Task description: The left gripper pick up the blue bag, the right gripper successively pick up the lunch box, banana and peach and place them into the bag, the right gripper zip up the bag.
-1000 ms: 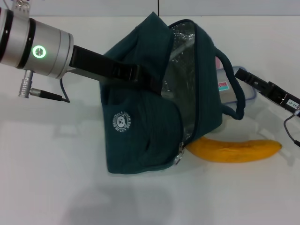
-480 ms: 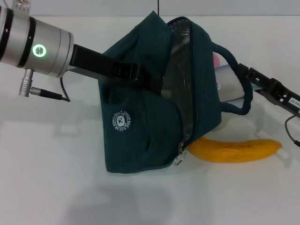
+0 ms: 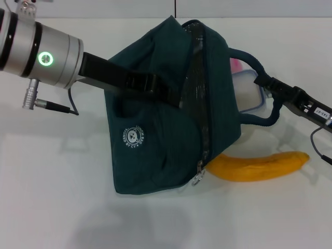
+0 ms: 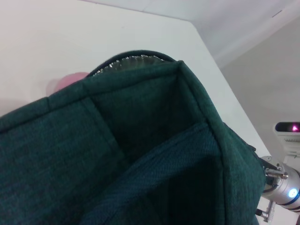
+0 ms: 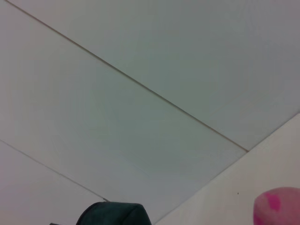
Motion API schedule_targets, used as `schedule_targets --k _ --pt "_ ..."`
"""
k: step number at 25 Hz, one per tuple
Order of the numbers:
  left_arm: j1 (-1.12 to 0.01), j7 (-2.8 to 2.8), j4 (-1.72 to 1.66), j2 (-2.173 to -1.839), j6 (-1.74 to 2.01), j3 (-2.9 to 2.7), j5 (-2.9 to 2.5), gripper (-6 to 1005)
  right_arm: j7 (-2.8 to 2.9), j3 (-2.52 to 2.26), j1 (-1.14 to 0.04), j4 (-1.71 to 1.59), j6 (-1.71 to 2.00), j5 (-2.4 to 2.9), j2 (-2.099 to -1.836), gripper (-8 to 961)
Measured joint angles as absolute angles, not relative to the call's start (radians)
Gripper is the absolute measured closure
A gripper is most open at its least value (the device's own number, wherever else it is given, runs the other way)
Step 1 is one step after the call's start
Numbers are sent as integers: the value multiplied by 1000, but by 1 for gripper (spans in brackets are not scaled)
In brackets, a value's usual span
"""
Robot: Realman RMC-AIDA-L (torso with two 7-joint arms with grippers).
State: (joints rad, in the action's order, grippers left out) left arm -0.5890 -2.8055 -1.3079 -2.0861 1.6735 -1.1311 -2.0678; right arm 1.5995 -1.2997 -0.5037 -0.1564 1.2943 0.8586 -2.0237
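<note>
Gripping one handle, the left gripper (image 3: 165,93) holds the blue bag (image 3: 155,135) tilted on the white table (image 3: 62,207), its foil-lined mouth turned toward the robot's right. Right gripper (image 3: 263,83) sits at the lunch box (image 3: 249,93) just behind the bag's other handle; whether it has closed on the box I cannot tell. Close by the box a sliver of the peach (image 3: 236,65) shows, and the banana (image 3: 257,166) lies at the bag's base.

Bare white tabletop (image 3: 62,207), plain panelled wall (image 5: 140,56), lab-like test bench
</note>
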Motion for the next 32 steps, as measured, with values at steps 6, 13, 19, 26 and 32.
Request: schedule_targets --k 6,13,19,26,32 --pt "-582 -2797 -1294 -2083 1671 -1121 -2076 959 1601 -1294 -494 -155 1292 853 -2025 443" --pt "-579 -2773 -1263 -2084 1670 -1082 -2077 959 1599 -1297 -489 -155 1302 854 -2024 541" --pt "-578 -2769 -1262 -2085 1671 -1086 -2074 959 1591 -1306 -492 -162 1326 858 -2022 539" --pt "-578 -2769 -1261 -2085 1672 -1086 -2074 959 1592 -1306 -489 -155 1312 854 -2022 435" --pt "-577 -2759 -1242 -2080 1670 -1077 -2078 959 1592 -1307 -489 -155 1315 852 -2022 289"
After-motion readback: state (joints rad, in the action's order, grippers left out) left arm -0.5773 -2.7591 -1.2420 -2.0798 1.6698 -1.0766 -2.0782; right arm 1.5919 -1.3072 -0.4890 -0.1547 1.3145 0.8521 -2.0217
